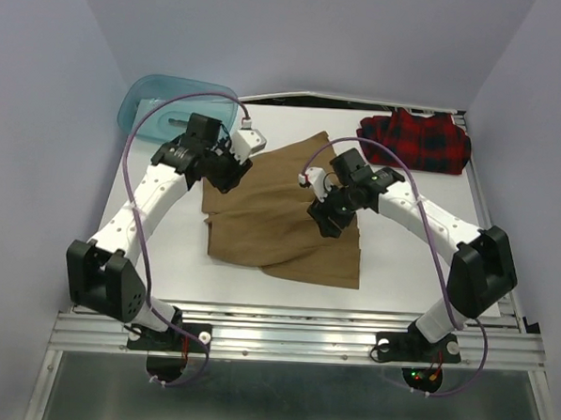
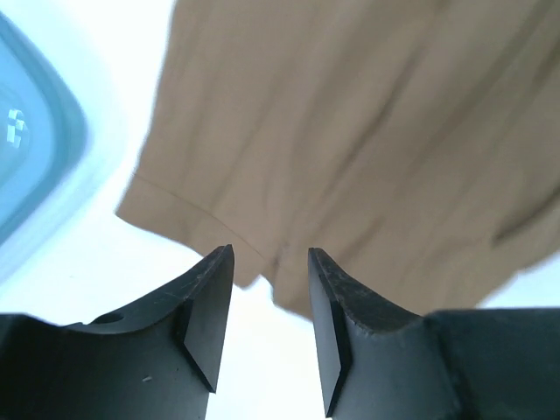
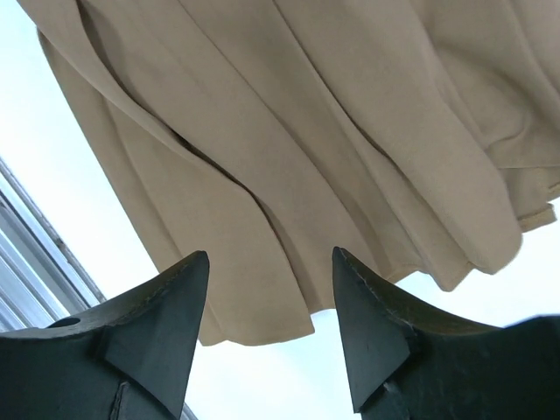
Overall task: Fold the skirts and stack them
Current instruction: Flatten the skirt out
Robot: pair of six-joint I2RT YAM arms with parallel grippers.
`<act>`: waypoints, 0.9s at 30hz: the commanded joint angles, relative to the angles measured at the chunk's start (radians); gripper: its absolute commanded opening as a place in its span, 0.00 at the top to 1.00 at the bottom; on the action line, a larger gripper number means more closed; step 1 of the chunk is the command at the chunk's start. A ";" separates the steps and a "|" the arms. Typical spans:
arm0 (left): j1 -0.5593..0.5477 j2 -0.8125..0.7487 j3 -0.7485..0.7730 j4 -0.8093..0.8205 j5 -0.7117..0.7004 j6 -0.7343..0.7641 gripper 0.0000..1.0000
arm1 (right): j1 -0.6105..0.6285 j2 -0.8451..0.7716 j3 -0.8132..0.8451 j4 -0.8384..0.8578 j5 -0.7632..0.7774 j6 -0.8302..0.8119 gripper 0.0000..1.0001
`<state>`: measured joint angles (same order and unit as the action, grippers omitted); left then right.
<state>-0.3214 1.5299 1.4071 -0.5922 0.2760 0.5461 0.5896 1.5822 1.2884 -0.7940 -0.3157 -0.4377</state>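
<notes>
A robotics lab cell: white table (image 1: pixel 178 271), plain enclosing walls (image 1: pixel 42 85), aluminium rails (image 1: pixel 293 338) at its edge.

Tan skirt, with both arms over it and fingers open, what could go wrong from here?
The tan skirt lies rumpled in overlapping layers; the right fingers, open above those folds, might pinch only one layer, skewing the fold.
The left fingers hover at the skirt's edge, so closing could miss or slip off.
The teal tub is close beside the left arm; a wide swing may knock it.
</notes>
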 commanded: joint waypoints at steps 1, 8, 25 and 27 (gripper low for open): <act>-0.007 -0.072 -0.195 -0.162 0.040 0.149 0.50 | 0.007 0.067 0.011 -0.002 0.038 -0.012 0.36; 0.005 -0.110 -0.442 -0.175 -0.076 0.215 0.52 | 0.007 0.087 -0.130 0.068 0.061 -0.016 0.36; 0.085 -0.323 -0.387 -0.188 0.060 0.353 0.39 | 0.007 -0.217 -0.250 0.033 0.109 -0.186 0.37; 0.082 -0.420 -0.388 -0.207 0.069 0.408 0.32 | 0.007 -0.237 -0.282 0.033 0.099 -0.205 0.36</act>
<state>-0.2375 1.2774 0.9691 -0.7208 0.2581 0.8452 0.5907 1.3788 1.0531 -0.7521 -0.1986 -0.5785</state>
